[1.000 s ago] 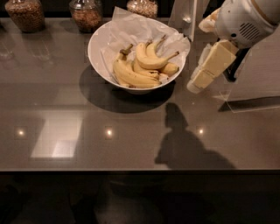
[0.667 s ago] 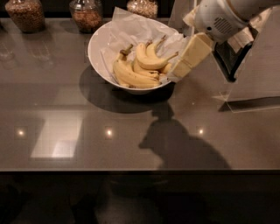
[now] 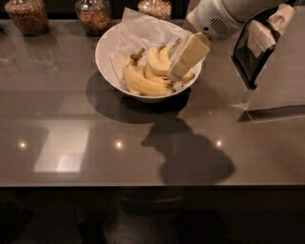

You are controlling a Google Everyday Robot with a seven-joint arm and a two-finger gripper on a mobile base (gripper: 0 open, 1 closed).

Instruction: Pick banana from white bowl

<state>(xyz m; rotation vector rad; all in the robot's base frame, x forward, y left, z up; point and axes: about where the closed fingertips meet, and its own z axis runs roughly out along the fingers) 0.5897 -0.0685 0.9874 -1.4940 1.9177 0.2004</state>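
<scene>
White bowl (image 3: pixel 107 57) is taken as reference; it is set on a glossy dark grey table (image 3: pixel 66 109) and is lined with crinkled white paper (image 3: pixel 138 31), which sticks up past the rim on the far side.

Several bananas are piled inside the bowl, toward its near-right half. The banana (image 3: pixel 155 64) is seen in the middle of the pile: strongly curved, pale yellow, thin stem pointed up toward the far rim. It is lain against the longest banana (image 3: pixel 143 85), which is stretched along the near wall of the bowl with its dark stem at the left end.

The gripper (image 3: pixel 180 69) is positioned over the right side of the bowl, angled down and left from the white arm housing (image 3: pixel 214 21) above the bowl's right rim. Its cream tip is seen just right of the banana, over the pile; contact cannot be confirmed. The claw is apart.

Three glass jars (image 3: pixel 93 14) of brown grains are lined up behind the bowl. A dark-framed stand (image 3: pixel 255 52) is placed to the right of the bowl. The arm's shadow (image 3: pixel 190 155) is cast on the table in front of the bowl.
</scene>
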